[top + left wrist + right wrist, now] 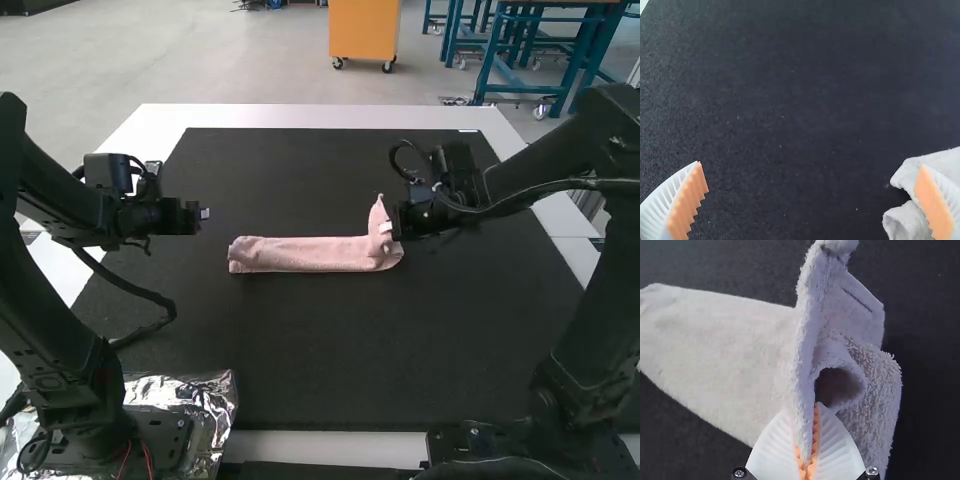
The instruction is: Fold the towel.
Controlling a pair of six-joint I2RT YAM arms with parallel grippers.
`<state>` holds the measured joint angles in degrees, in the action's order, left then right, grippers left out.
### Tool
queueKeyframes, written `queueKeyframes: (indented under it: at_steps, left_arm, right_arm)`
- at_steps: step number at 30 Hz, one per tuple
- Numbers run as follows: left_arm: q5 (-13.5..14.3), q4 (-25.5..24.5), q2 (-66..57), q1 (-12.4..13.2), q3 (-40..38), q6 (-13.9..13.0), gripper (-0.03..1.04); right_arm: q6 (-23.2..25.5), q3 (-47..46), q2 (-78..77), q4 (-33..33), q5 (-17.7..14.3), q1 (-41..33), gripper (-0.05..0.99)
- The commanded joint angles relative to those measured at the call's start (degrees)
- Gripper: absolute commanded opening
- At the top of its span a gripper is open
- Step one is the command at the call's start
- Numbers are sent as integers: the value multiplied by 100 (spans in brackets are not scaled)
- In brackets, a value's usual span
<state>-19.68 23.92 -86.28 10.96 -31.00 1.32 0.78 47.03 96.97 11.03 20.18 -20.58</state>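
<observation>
Pinching raised towel (300, 256) edge between right gripper's (388, 229) nearly closed jaws.

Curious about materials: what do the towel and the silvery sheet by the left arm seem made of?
The towel looks like matte terry cloth, perhaps cotton: its nubby pile shows close up. The silvery sheet looks like thin, shiny foil, going by its crinkles and bright glints, though metallized plastic is possible.

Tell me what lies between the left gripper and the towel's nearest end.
The high view shows a short, bare stretch of the black mat between the left gripper and the pink towel.
</observation>
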Motion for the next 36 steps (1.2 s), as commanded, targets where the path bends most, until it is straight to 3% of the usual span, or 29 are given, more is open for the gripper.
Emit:
queueKeyframes:
  at_steps: [1,13,31,36]
  left_arm:
    - [79,121,94,205,-108,-53,97]
    - [140,236,85,776,-64,-123,97]
    - [114,464,94,802,332,-220,97]
    - [105,491,85,802,429,-238,97]
  right_arm:
    - [379,298,103,181,47,-526,-2]
    - [643,1300,1149,427,-94,-1625,-2]
    - [696,2751,2494,462,-182,-2389,-2]
    - [924,3137,2828,435,-164,-2565,-1]
